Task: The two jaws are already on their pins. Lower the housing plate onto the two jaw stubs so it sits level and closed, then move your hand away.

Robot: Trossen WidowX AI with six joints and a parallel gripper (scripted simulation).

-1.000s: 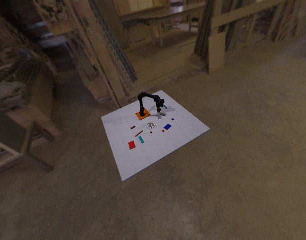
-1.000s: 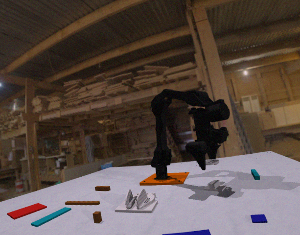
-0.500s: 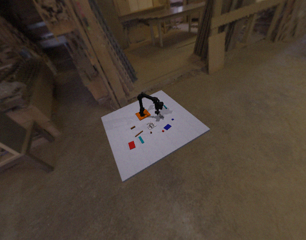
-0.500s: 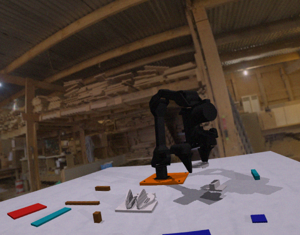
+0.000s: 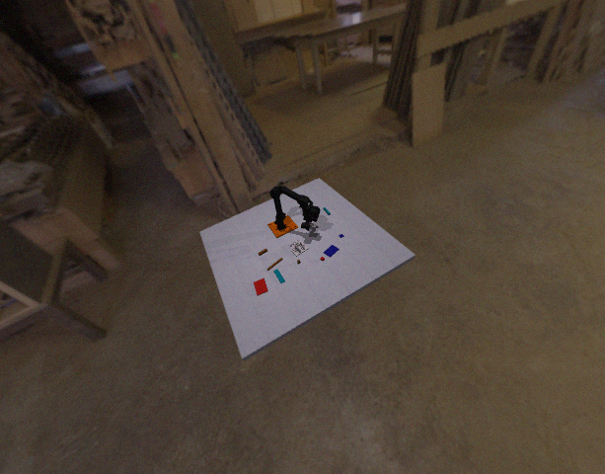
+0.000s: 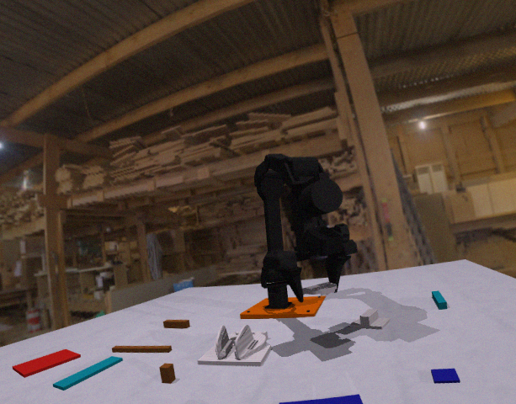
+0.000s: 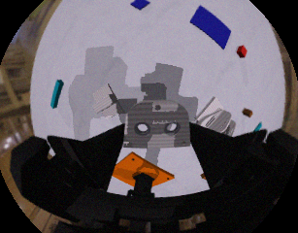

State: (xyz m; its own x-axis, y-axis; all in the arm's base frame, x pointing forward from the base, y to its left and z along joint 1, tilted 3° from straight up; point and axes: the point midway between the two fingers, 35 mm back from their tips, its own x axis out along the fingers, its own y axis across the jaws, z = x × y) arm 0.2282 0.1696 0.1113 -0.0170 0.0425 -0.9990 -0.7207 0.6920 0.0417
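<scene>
The grey housing plate (image 6: 321, 288) (image 7: 157, 140), with two round holes, is held between the fingers of my gripper (image 7: 155, 126) (image 5: 311, 224), one finger at each side edge. My gripper is shut on it and holds it above the table, beside the orange base. The white base part (image 5: 298, 248) (image 6: 231, 361) stands on the table, apart from the held plate. Its two pale jaws (image 6: 222, 341) (image 6: 246, 341) stand up from it; it shows partly behind my finger in the wrist view (image 7: 217, 116). The stubs cannot be made out.
A pale stepped block (image 6: 369, 317) (image 7: 106, 101) stands near the gripper's shadow. The orange arm base (image 5: 276, 229) (image 6: 258, 309) is behind the base part. Teal bars (image 5: 326, 210) (image 5: 278, 276), blue plates (image 5: 331, 251) (image 6: 444, 375), a red plate (image 5: 261, 286) and brown blocks (image 6: 167, 373) (image 6: 176, 323) lie around.
</scene>
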